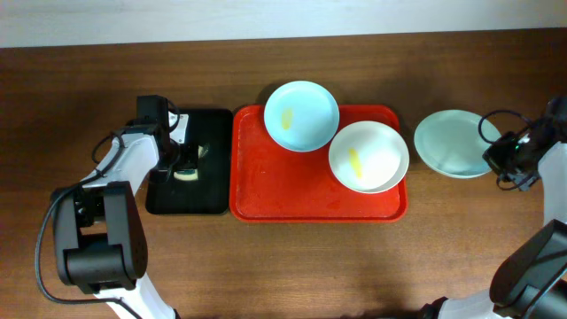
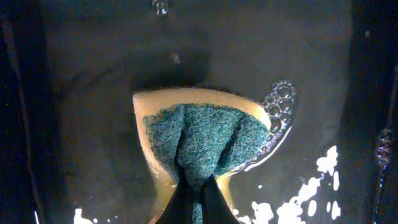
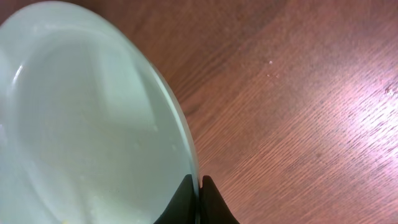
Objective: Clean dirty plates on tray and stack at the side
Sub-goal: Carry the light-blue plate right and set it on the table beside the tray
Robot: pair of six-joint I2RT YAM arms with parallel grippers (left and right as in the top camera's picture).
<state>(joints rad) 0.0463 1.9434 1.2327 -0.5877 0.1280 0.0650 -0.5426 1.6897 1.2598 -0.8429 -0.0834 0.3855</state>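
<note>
The red tray (image 1: 292, 195) holds a mint-blue plate (image 1: 301, 115) with a yellow smear at the back and a white plate (image 1: 368, 156) with a yellow smear to its right. A second mint plate (image 1: 454, 143) is held above the table right of the tray. My right gripper (image 1: 500, 158) is shut on its right rim, and the wrist view shows the rim (image 3: 186, 137) pinched between the fingers (image 3: 200, 186). My left gripper (image 1: 184, 168) is shut on a yellow and green sponge (image 2: 205, 143) in the wet black tray (image 2: 81, 93).
The narrow black tray (image 1: 208, 190) lies left of the red tray, with soapy water and bubbles (image 2: 280, 102) in it. Bare wooden table (image 3: 298, 106) lies under the mint plate on the right.
</note>
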